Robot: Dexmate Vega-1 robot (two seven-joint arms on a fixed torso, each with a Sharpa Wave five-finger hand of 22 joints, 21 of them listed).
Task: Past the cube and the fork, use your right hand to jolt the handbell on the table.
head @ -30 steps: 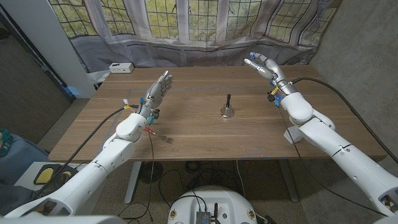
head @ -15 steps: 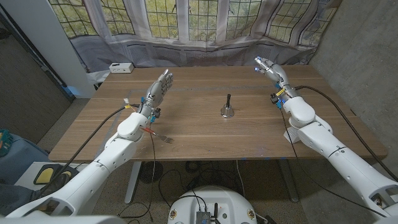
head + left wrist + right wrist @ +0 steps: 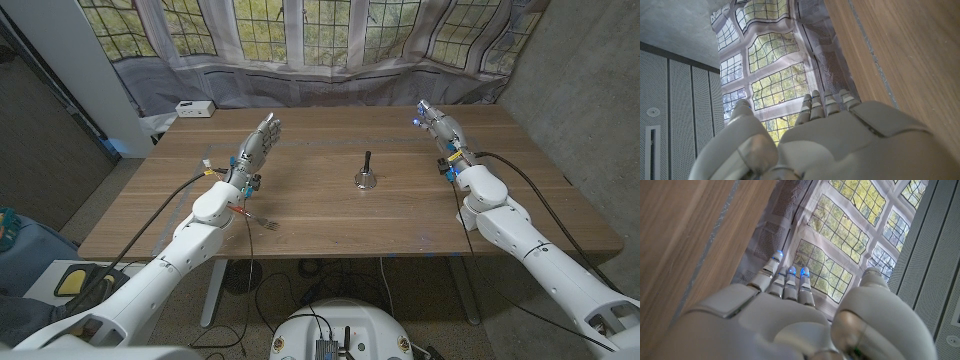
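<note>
At the far left corner of the wooden table (image 3: 330, 215) sits a small white box (image 3: 194, 108); any marking on it is too small to read. Nearer, the left hand (image 3: 256, 144) stands over the table's left part, fingers straight and apart, grasping nothing; the left wrist view shows the palm of the same hand (image 3: 840, 145) with its fingers reaching toward the window curtain. By the left forearm, near the front edge, lies the fork (image 3: 262, 221), partly hidden by the arm and its cables. The handbell (image 3: 365, 176) stands upright at the table's middle, dark handle up, well apart from both hands. To the right, the right hand (image 3: 438, 125) hovers over the far right part of the table, fingers extended and released, blue lights at the fingertips (image 3: 790, 270). No readable writing or brand shows anywhere
</note>
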